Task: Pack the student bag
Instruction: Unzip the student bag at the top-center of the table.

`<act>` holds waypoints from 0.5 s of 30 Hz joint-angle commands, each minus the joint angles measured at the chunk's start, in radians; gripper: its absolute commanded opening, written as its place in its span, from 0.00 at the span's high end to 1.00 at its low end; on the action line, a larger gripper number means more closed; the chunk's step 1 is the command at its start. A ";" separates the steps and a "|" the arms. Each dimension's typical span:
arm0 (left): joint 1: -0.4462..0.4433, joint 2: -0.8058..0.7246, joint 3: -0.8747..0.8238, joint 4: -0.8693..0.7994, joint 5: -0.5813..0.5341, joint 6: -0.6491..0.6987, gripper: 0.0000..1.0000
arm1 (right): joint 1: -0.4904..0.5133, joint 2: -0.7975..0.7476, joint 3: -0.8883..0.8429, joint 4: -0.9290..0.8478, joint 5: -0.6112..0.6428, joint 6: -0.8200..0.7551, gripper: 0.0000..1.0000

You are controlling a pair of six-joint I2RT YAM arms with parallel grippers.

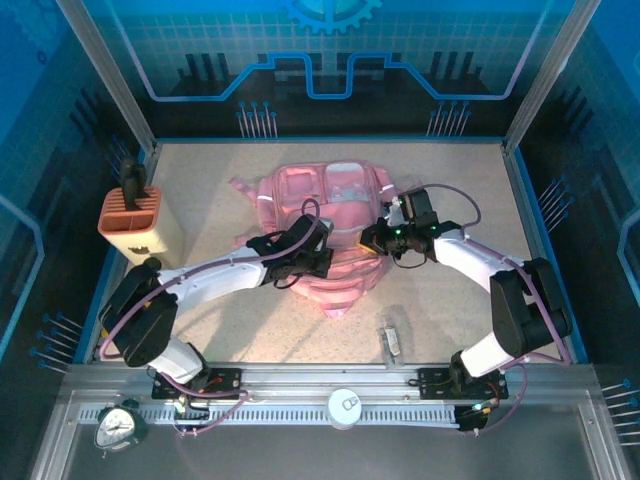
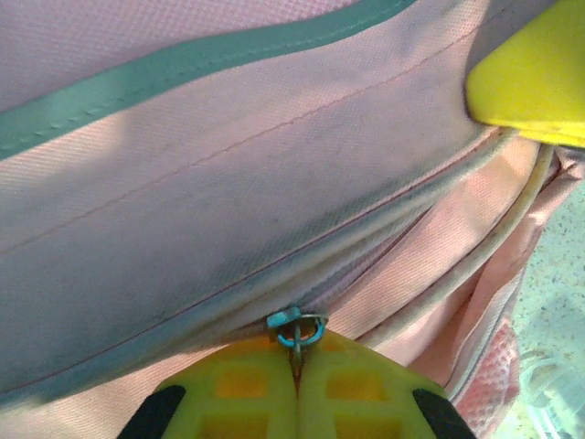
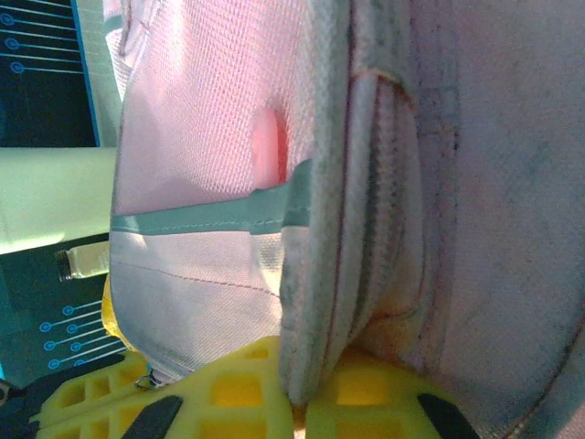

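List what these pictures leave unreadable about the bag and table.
Inside of the student bag: top view, its own fabric covers it.
Track beyond the zipper pull: left wrist view, a fabric fold hides it.
Bases of the right fingers: right wrist view, cut by the bottom edge.
The small item in front of the bag: top view, too small to identify.

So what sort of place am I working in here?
Likely a staged robot test cell, not a real classroom: a metal frame with blue printed walls encloses a speckled table, and school props are laid out on it, a pink bag and a pen holder.
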 commanded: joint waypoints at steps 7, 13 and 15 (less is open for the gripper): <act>0.113 -0.121 -0.090 -0.111 -0.049 0.231 1.00 | -0.104 0.055 0.126 -0.039 0.135 -0.184 1.00; 0.228 -0.093 -0.095 -0.076 -0.046 0.309 1.00 | -0.110 0.119 0.226 -0.070 0.145 -0.273 1.00; 0.257 -0.075 -0.094 -0.038 -0.046 0.341 1.00 | -0.109 0.148 0.267 -0.095 0.139 -0.305 1.00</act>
